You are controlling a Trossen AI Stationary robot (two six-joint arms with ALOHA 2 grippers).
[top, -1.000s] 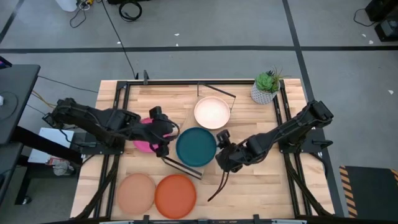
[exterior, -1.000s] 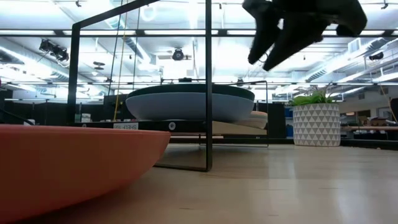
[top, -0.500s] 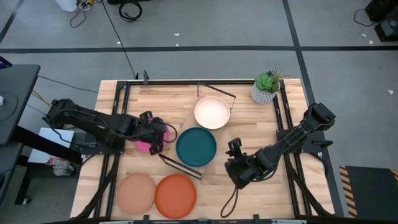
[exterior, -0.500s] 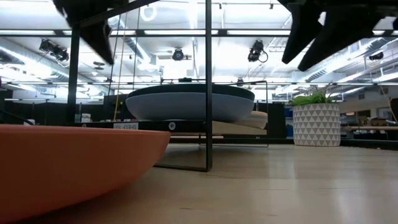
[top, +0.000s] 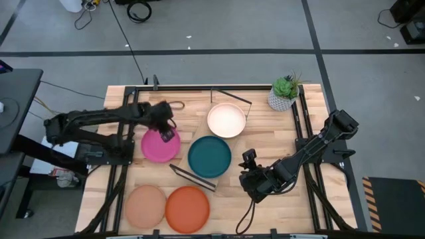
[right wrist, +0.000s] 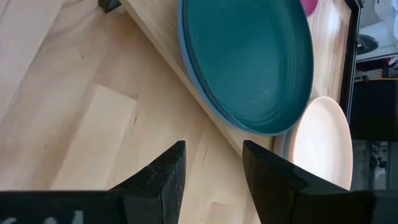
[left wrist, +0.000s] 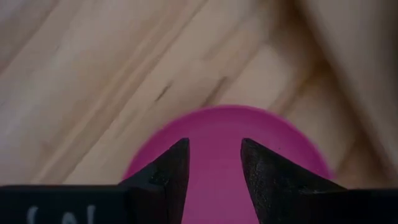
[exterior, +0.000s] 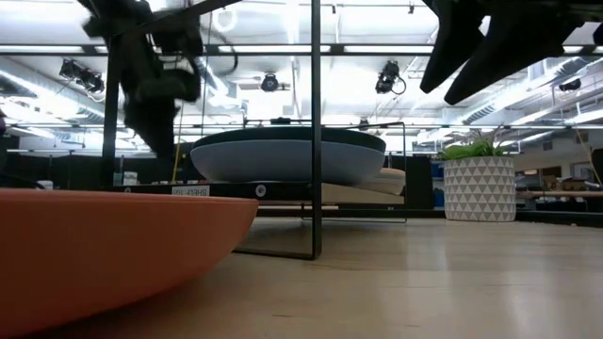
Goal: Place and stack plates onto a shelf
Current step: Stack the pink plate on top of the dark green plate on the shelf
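Two spread jaws — left gripper [top: 166, 127] above magenta plate [top: 159, 146], right gripper [top: 249, 178] beside teal plate [top: 209, 157].

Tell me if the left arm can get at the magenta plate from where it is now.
Probably yes. The left gripper hangs open right above the magenta plate, near its far edge. The plate lies alone on the table, beside the shelf, with nothing on top of it.

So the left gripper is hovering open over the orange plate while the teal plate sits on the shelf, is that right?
Not quite: the left gripper is open over the magenta plate, as the high and left wrist views show. The orange plate lies untouched at the table's near edge. The teal plate does sit on the shelf.
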